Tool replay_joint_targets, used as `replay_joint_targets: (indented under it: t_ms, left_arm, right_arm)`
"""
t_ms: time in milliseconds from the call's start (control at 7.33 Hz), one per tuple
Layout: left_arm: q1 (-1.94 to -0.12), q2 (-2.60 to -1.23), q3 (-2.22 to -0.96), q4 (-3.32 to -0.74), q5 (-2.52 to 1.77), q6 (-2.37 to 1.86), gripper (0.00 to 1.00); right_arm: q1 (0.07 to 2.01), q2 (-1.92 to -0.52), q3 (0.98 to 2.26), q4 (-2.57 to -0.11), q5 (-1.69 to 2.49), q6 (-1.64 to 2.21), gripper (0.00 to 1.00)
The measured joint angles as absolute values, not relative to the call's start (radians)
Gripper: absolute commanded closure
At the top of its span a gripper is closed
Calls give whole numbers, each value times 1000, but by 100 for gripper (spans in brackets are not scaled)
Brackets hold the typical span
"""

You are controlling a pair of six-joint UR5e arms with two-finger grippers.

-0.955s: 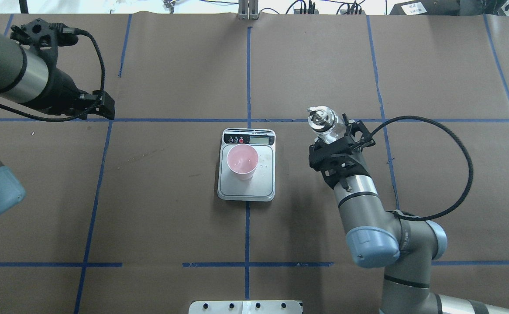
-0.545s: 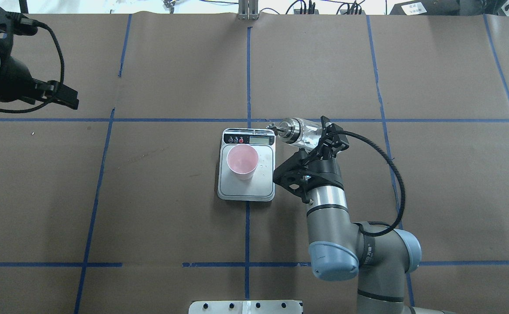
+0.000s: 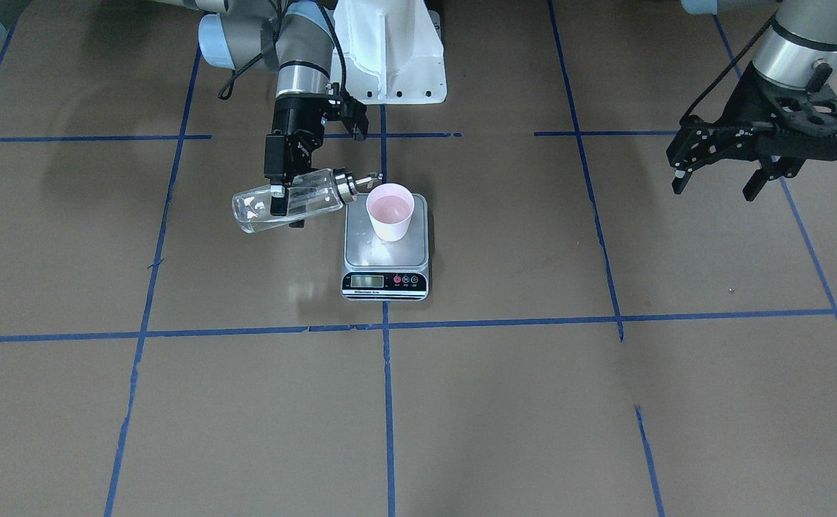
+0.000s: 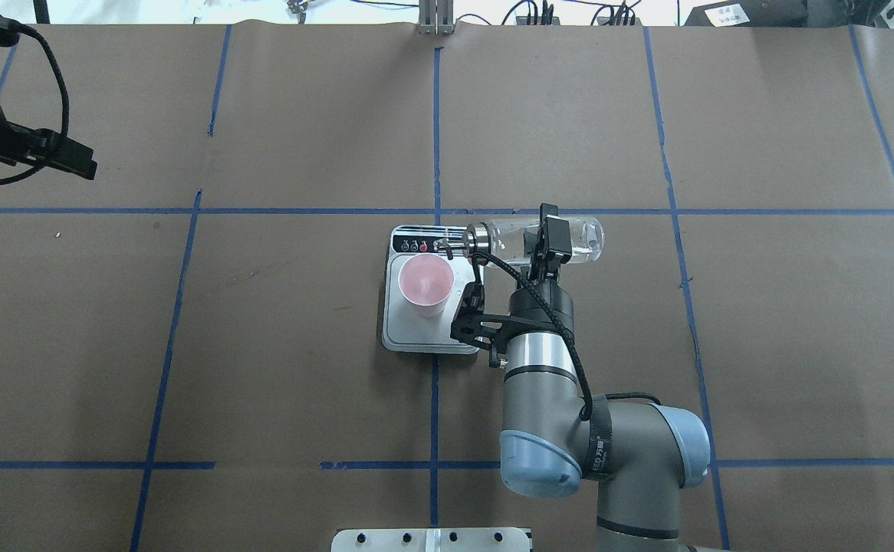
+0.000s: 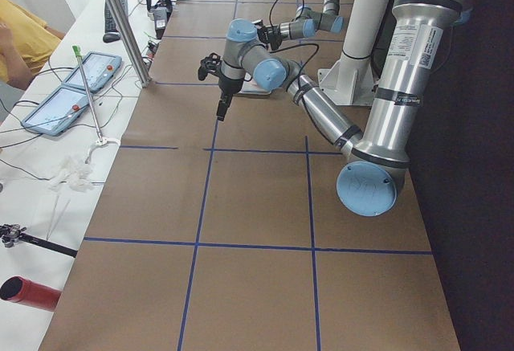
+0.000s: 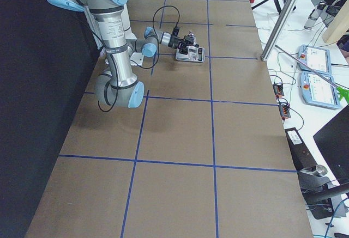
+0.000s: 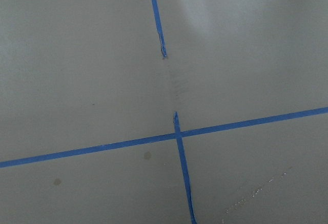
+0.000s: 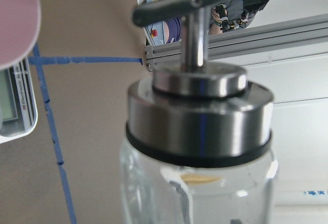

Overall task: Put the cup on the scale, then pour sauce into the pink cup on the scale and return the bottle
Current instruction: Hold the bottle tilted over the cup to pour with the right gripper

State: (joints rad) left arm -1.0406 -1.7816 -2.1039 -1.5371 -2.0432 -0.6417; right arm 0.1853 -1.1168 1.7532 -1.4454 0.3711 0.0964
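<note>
Already the first step looks finished: the cup [image 4: 424, 284] stands upright on the scale [image 4: 432, 337], near the middle of the platform, and nothing holds it. The pouring step is the one in hand. The right gripper [image 4: 545, 247] is clamped across the middle of the bottle [image 4: 577, 236], which lies tipped nearly level beside the scale, its base pointing away from the scale and its metal spout toward it. In the overhead view the spout tip sits over the display end of the scale, just beside the cup's rim; in the front-facing view the bottle [image 3: 286, 203] has its spout close to the cup [image 3: 389, 211] at about rim height, but I cannot tell whether the tip is truly over the opening. No stream shows in any view, and the cup's pink inside gives no clear sign of liquid, so I judge the pour as barely begun or not yet begun.

The left gripper [image 3: 728, 161] hangs well away from the scale, fingers spread and holding nothing.

Left to do: get the spout over the cup, pour, then right the bottle and set it back on the table away from the scale.
</note>
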Motion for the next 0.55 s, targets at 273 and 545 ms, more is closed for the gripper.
replay_joint_targets:
  t_ms: [273, 545]
  left_arm:
    - [-1041, -1781, -2104, -1537, -2043, -641, 0]
    - [-1042, -1780, -2104, -1537, -2043, -641, 0]
  right_arm:
    - [183, -1115, 1718, -1460, 338, 35, 100]
    - [182, -1113, 1706, -1463, 318, -20, 100]
